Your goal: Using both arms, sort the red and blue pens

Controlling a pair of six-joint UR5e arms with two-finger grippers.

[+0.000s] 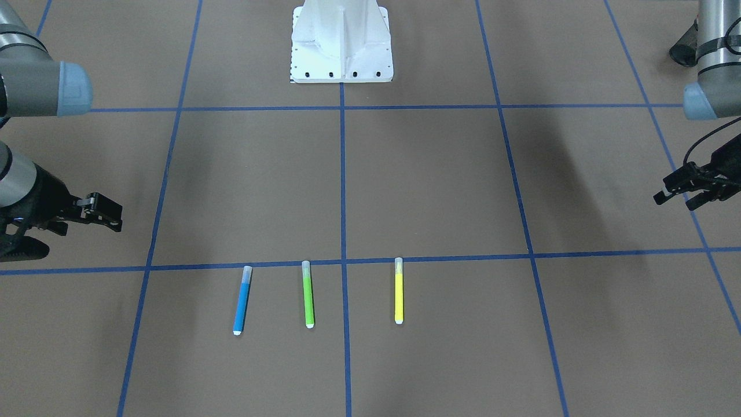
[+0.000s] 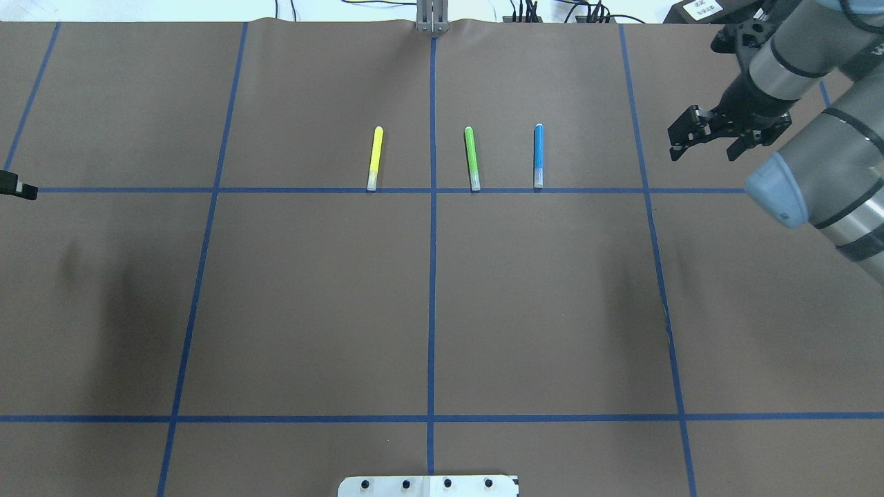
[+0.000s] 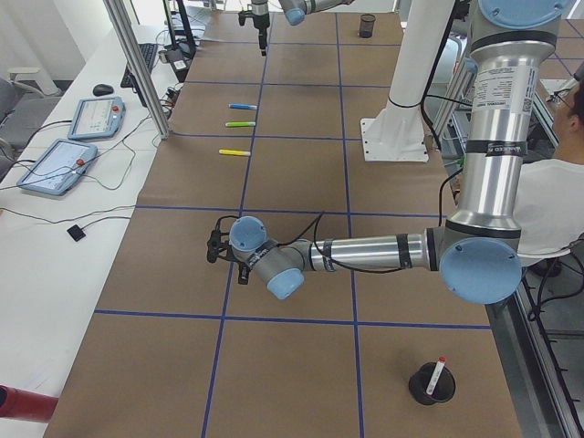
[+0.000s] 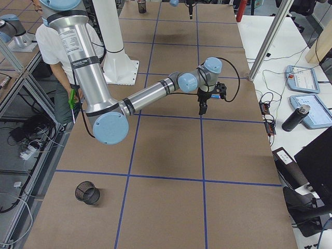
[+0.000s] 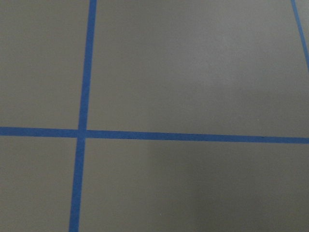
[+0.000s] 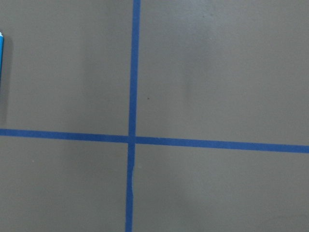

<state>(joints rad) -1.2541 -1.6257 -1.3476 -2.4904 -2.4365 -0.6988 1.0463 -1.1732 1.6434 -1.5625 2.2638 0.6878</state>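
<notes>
The blue pen (image 1: 242, 301) (image 2: 538, 155) lies flat on the brown table beside two other markers; its edge shows at the left of the right wrist view (image 6: 1, 48). The red pen (image 3: 439, 372) stands in a black cup (image 3: 431, 385) near the table's left end. My right gripper (image 2: 703, 153) (image 1: 92, 223) hangs open and empty above the table, to the right of the blue pen and well apart from it. My left gripper (image 1: 674, 201) is open and empty far out on the other side; only its tip (image 2: 21, 186) shows in the overhead view.
A green marker (image 1: 308, 295) and a yellow marker (image 1: 399, 291) lie parallel to the blue pen. The white pedestal (image 1: 341, 40) stands at the robot's side of the table. A second black cup (image 4: 87, 192) sits at the right end. A person (image 3: 557, 201) sits behind the robot.
</notes>
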